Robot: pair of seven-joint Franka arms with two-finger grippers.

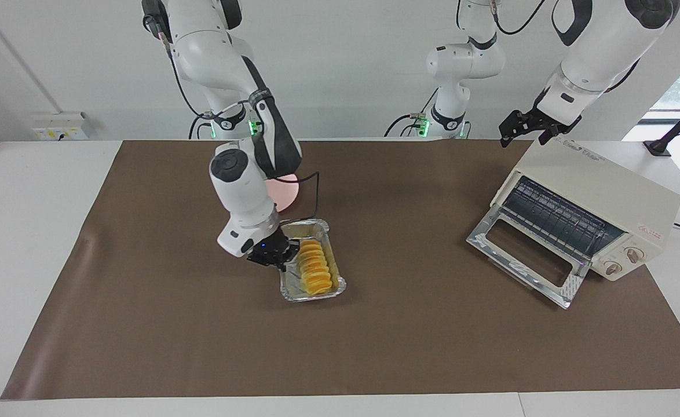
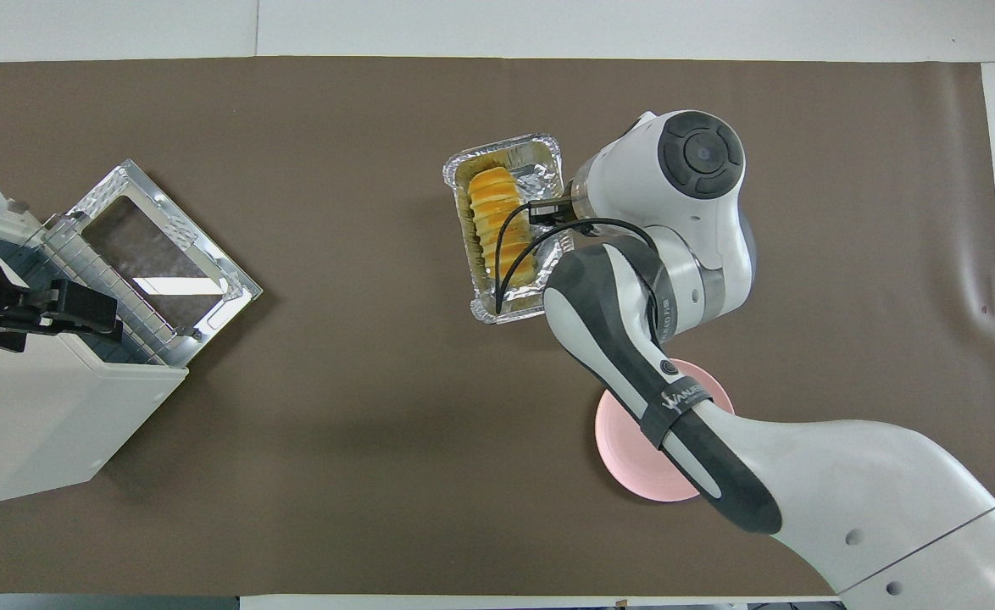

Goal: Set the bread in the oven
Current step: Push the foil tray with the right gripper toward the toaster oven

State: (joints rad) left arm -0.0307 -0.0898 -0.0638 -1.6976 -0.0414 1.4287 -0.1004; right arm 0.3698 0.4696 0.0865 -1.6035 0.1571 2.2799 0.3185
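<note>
The bread (image 1: pixel 314 267) (image 2: pixel 497 233), a ridged golden-yellow loaf, lies in a silver foil tray (image 1: pixel 317 296) (image 2: pixel 506 313). My right gripper (image 1: pixel 282 255) (image 2: pixel 548 216) is shut on the tray's long side wall, over the middle part of the brown mat. Whether the tray rests on the mat or hangs just above it I cannot tell. The cream oven (image 1: pixel 600 185) (image 2: pixel 40 424) stands at the left arm's end of the table, its glass door (image 1: pixel 525 255) (image 2: pixel 158 254) dropped open and the wire rack showing. Above the oven's top my left gripper (image 1: pixel 528 130) (image 2: pixel 74 309) waits, open and holding nothing.
A round pink plate (image 1: pixel 285 194) (image 2: pixel 625 457) lies nearer to the robots than the tray, partly covered by the right arm. Bare brown mat (image 1: pixel 409 231) stretches between the tray and the oven door.
</note>
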